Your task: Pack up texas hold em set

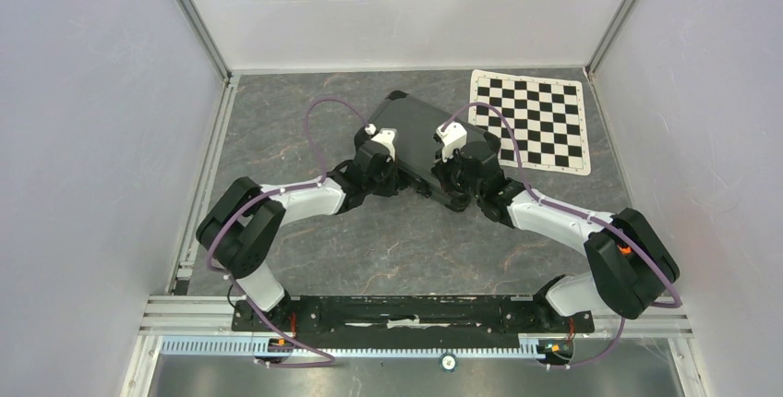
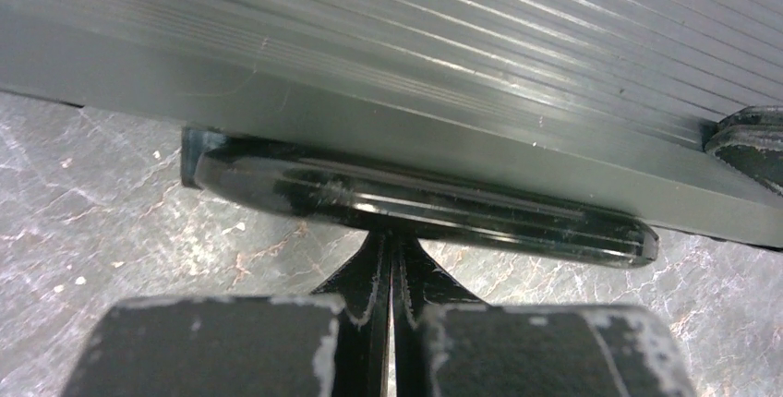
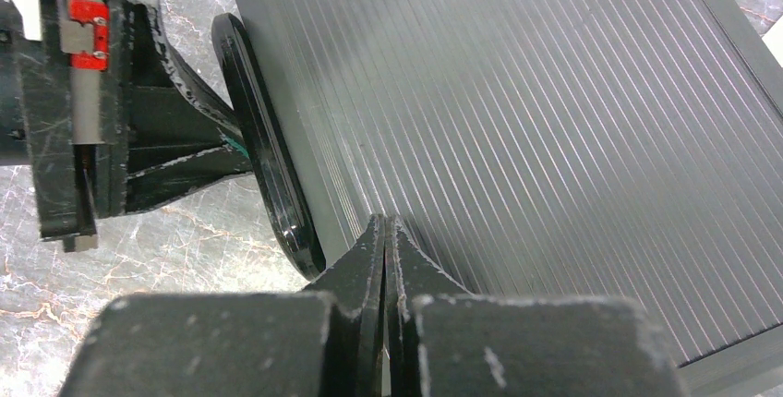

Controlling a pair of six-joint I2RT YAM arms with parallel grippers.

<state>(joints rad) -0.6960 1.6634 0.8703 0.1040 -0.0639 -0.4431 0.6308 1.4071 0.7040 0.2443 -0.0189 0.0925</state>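
The texas hold em set shows as a black ribbed case [image 1: 417,129], lid down, lying askew at the middle of the table. Its glossy black handle [image 2: 415,205] runs along the near side. My left gripper [image 2: 391,242] is shut, with its tips touching the underside of that handle. My right gripper [image 3: 386,227] is also shut with nothing between its fingers, its tips resting on the ribbed lid [image 3: 517,120] just beside the handle [image 3: 268,171]. From above, the left gripper [image 1: 395,174] and the right gripper [image 1: 443,174] are apart near the case's near edge. What is inside the case is hidden.
A black-and-white chequered mat [image 1: 531,120] lies at the back right, just past the case. Grey marbled table [image 1: 397,240] stretches between the case and the arm bases. White walls close in the left, right and back.
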